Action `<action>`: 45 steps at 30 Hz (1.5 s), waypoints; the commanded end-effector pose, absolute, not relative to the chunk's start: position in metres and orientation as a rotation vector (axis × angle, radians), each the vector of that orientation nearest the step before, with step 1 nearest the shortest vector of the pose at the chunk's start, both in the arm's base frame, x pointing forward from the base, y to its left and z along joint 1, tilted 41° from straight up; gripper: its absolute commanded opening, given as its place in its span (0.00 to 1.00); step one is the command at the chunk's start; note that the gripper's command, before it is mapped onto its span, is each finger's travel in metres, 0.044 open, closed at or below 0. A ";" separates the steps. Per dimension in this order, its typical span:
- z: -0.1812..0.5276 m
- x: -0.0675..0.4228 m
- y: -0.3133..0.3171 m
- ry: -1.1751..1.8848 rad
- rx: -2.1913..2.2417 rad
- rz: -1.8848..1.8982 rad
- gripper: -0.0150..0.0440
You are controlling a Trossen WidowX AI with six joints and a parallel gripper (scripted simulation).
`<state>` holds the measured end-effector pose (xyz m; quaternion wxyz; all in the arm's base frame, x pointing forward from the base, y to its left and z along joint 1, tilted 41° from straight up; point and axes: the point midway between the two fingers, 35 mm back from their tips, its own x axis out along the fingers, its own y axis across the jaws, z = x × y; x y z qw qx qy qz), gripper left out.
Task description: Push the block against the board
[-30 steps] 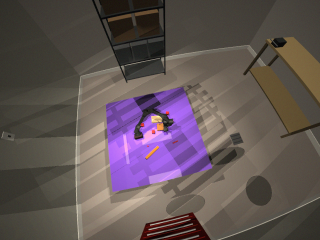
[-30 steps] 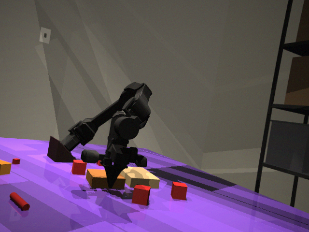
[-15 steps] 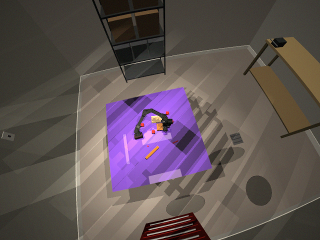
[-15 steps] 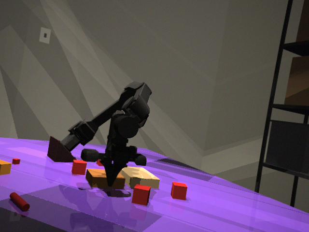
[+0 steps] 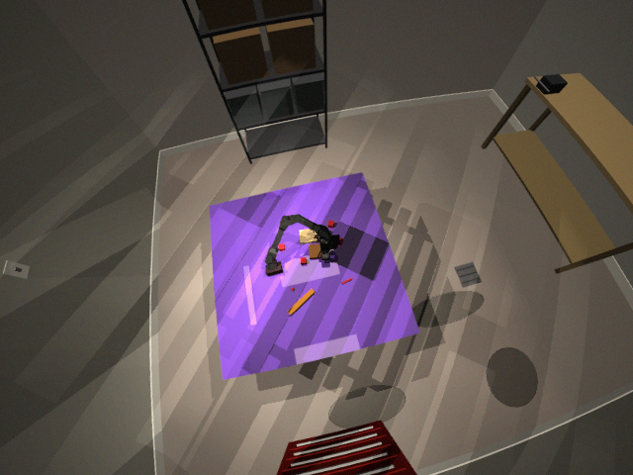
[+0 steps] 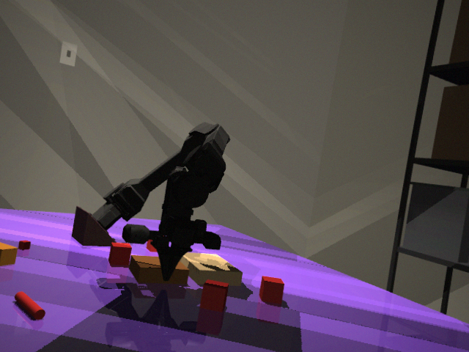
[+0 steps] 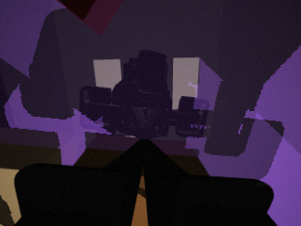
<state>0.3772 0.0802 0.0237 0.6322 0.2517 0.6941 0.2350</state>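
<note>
The orange-brown square block (image 5: 314,250) (image 6: 177,276) (image 7: 140,207) lies flat beside the pale yellow board (image 5: 308,236) (image 6: 208,260) (image 7: 8,188). Both have similar height. In the wrist view a narrow purple strip shows between their near faces; whether they touch farther back is hidden. My gripper (image 6: 165,279) (image 7: 144,144) is shut and empty, pointing down low at the block's outer face, on the side away from the arm's base. I cannot tell whether the fingertips touch it. In the top view the arm hides the fingertips and part of the board.
Red cubes stand around the pair: one (image 5: 303,260) (image 6: 119,254) near the block, another (image 6: 214,296) in front of the board, one (image 5: 330,224) (image 6: 272,290) beyond it. An orange bar (image 5: 302,302) and a red cylinder (image 5: 346,281) (image 6: 29,305) lie farther off on the purple mat (image 5: 357,317).
</note>
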 end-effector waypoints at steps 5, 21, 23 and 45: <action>0.021 0.369 0.082 1.602 0.581 0.538 0.25; 0.020 0.392 0.082 1.601 0.581 0.539 0.25; 0.020 0.396 0.082 1.601 0.581 0.539 0.25; 0.059 0.419 0.047 1.600 0.579 0.537 0.25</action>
